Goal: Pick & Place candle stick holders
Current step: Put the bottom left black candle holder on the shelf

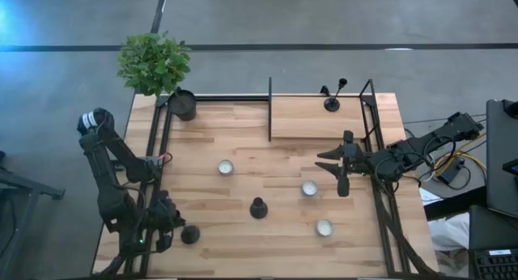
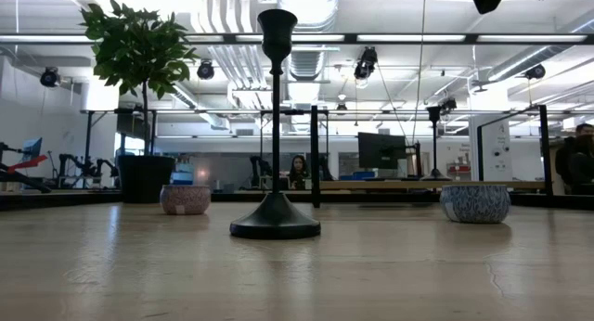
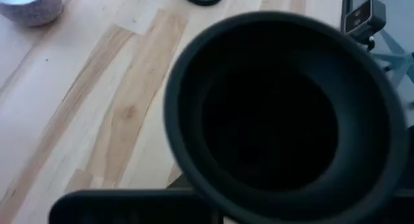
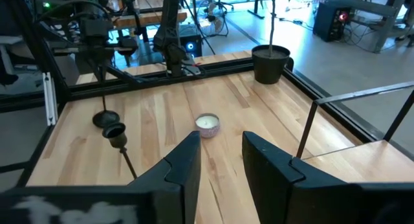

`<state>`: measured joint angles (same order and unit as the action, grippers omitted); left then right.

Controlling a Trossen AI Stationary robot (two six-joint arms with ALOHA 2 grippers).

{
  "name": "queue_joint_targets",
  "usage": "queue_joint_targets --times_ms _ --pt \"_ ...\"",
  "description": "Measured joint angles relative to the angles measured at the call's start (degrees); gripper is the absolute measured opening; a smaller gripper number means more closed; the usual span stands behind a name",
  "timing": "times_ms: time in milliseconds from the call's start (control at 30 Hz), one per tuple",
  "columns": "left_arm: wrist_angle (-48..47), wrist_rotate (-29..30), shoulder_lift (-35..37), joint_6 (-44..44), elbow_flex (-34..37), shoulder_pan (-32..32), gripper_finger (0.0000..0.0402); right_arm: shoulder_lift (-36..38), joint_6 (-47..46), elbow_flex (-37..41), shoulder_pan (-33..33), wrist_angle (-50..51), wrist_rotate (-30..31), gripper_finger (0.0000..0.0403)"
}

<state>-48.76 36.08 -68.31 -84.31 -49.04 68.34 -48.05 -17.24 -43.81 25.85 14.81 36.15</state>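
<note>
One black candle stick holder (image 1: pixel 190 234) is near the table's front left corner, with my left gripper (image 1: pixel 172 233) shut on it; its round hollow end (image 3: pixel 284 120) fills the left wrist view. A second holder (image 1: pixel 258 207) stands upright on its flared base mid-table, also seen in the low view (image 2: pixel 276 126). A third holder (image 1: pixel 332 102) stands on the raised wooden platform (image 1: pixel 307 122) at the far right. My right gripper (image 1: pixel 330 171) hovers open right of centre, with nothing between its fingers (image 4: pixel 220 143). My left gripper comes at the candle stick holder from the table's left, slanting downward. The holder's round hollow end (image 3: pixel 194 140) sits in front of the fingers and hides the place of contact. Whether the holder's base is on the table, I cannot tell.
Three white candles in small cups stand on the table (image 1: pixel 225 167) (image 1: pixel 309 188) (image 1: pixel 324 227). A dark pot (image 1: pixel 182 104) with a green plant (image 1: pixel 154 61) is at the far left corner. Black metal rails (image 1: pixel 374 126) border the platform and the table's sides.
</note>
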Motion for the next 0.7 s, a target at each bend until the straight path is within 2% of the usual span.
queue_joint_targets --times_ms 167,367,500,700 --pt "0.25 0.86 0.0 -2.42 0.02 -0.09 0.002 0.0 2.06 0.0 0.0 0.0 0.01 0.0097" --pt "0.22 6.92 0.73 -5.9 -1.73 -0.89 0.002 0.0 2.26 0.0 0.0 -0.01 0.01 0.0087" --pt "-2.41 10.19 1.82 -2.63 -5.49 -2.76 0.002 0.0 2.26 0.0 0.0 -0.02 0.01 0.008" --pt "-11.71 10.53 3.45 4.82 -15.46 -8.29 0.002 0.0 1.34 0.0 0.0 -0.02 0.01 0.0071"
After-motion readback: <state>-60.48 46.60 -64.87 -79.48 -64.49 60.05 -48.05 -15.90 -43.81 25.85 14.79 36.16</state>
